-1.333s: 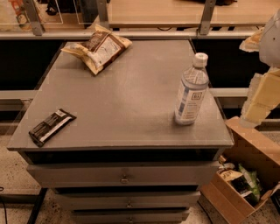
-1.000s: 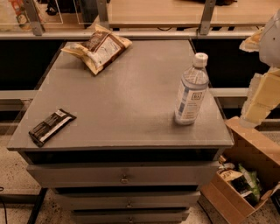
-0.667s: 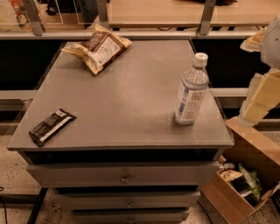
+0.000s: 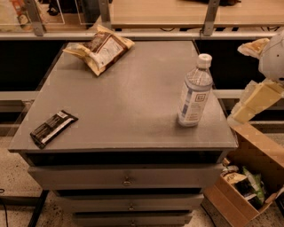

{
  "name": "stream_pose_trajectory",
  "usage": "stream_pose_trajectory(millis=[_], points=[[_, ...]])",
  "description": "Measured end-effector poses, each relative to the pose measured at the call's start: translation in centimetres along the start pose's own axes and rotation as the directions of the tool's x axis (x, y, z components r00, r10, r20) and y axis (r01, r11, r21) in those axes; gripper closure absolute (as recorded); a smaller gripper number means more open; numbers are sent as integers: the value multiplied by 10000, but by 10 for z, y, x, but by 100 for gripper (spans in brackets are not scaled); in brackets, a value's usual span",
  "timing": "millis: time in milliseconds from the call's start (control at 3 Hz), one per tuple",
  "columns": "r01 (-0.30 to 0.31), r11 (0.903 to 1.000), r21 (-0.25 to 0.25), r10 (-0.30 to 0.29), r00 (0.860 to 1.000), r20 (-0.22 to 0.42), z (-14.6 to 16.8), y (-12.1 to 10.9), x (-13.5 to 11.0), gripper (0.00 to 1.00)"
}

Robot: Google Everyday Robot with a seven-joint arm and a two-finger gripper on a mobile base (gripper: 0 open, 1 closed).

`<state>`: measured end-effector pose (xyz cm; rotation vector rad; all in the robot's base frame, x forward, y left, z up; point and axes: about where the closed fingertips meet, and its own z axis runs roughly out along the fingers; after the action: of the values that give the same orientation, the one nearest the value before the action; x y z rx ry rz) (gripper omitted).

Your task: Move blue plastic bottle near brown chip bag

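The blue plastic bottle (image 4: 195, 92) stands upright near the right front of the grey cabinet top (image 4: 128, 102); it is clear, with a white cap and a pale label. The brown chip bag (image 4: 100, 48) lies crinkled at the back left of the top, far from the bottle. My gripper (image 4: 255, 103) shows as pale cream parts at the right edge of the camera view, beyond the cabinet's right side, to the right of the bottle and not touching it.
A slim black bar wrapper (image 4: 53, 128) lies at the front left corner. An open cardboard box (image 4: 248, 186) with packets stands on the floor at the right. A rail and a wooden counter (image 4: 177, 13) run behind the cabinet. Drawers (image 4: 126, 179) are below.
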<state>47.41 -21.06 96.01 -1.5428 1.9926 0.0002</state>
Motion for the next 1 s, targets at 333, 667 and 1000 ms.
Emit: stream_pose_trajectory(millis=[333,667,1000], points=[[-616,9981,44,606,9899,1282,25,-19,1,0],[-1386,9890,-525,1466,9666,2104,53,-32,-1,0],[-1733,9718,-1599,2101,9444,2531,79,-29,-12,0]])
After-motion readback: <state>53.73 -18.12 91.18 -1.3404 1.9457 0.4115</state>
